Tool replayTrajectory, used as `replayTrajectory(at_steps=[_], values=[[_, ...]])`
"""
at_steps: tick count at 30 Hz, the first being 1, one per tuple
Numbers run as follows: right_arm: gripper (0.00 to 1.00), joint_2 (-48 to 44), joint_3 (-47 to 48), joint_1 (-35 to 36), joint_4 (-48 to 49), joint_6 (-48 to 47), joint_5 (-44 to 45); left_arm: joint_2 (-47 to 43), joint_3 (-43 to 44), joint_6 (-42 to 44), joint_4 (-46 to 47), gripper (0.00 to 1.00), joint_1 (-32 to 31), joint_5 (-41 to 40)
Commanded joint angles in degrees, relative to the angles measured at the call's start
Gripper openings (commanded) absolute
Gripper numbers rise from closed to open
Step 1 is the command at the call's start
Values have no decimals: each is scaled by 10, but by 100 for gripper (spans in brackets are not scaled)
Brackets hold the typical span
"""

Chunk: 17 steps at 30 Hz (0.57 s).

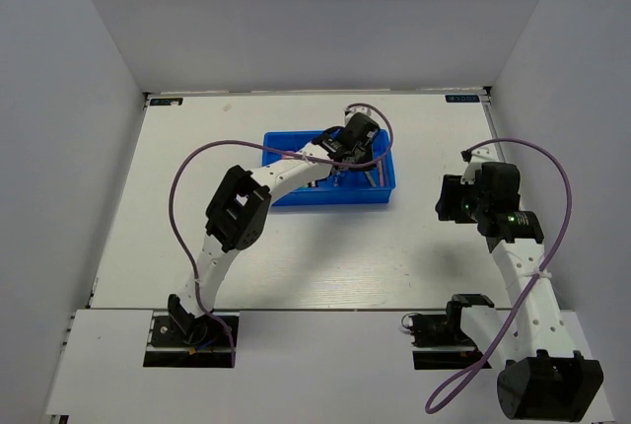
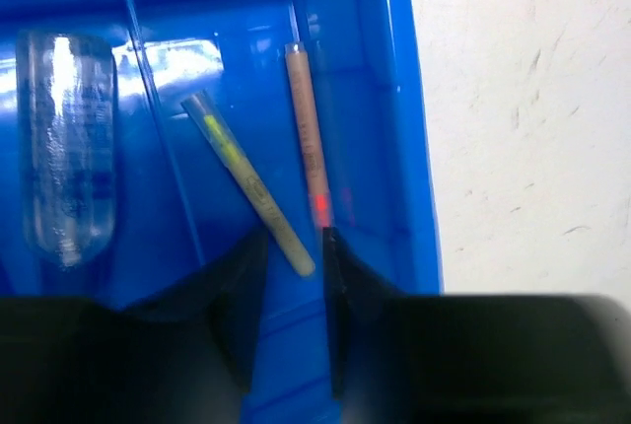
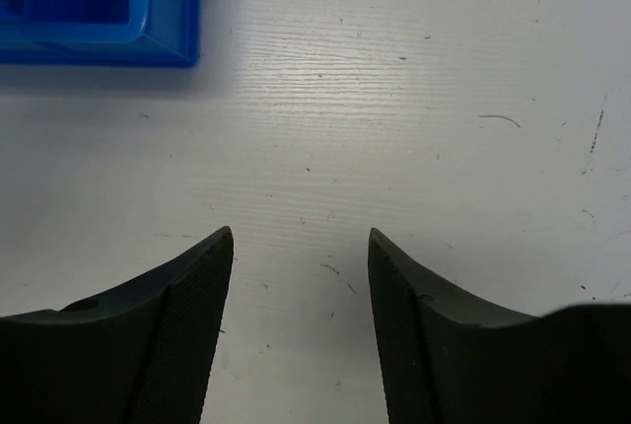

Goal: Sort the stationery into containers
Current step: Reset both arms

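The blue tray point(image 1: 296, 197) sits at the table's middle back. My left gripper point(image 1: 343, 161) reaches into its right end. In the left wrist view my left gripper point(image 2: 293, 247) is open by a narrow gap, low over the tray's floor. A pale-yellow stick point(image 2: 246, 182) lies slanted there, its near end between the fingertips. A pink stick point(image 2: 308, 138) lies beside it along the tray's right wall point(image 2: 394, 148), ending at the right fingertip point(image 2: 331, 256). A clear blue-and-white tube point(image 2: 67, 148) lies in the compartment to the left. My right gripper point(image 1: 447, 203) is open and empty over bare table point(image 3: 301, 237).
A thin divider point(image 2: 158, 118) separates the tube from the sticks. The tray's corner point(image 3: 99, 10) shows at the top left of the right wrist view. White walls enclose the table on three sides.
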Motion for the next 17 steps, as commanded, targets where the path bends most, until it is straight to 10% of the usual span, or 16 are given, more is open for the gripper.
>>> replayTrajectory(at_steps=[1,2,5,7,9,17], values=[[62,-8,-8,0,21,-22,-28,-103,-37,29,19,15,-1,11],[66,-6,-10,0,24,-26,-42,-117,-50,33,19,0,0,16],[77,3,-16,0,25,-38,-62,-205,-143,89,14,5,-5,37],[85,14,-13,1,23,-51,-67,-297,-214,152,4,42,-6,52],[90,28,-4,3,18,-49,-46,-373,-316,203,-29,100,-12,40],[90,24,2,5,33,13,-68,-676,-559,242,-114,100,39,-47]])
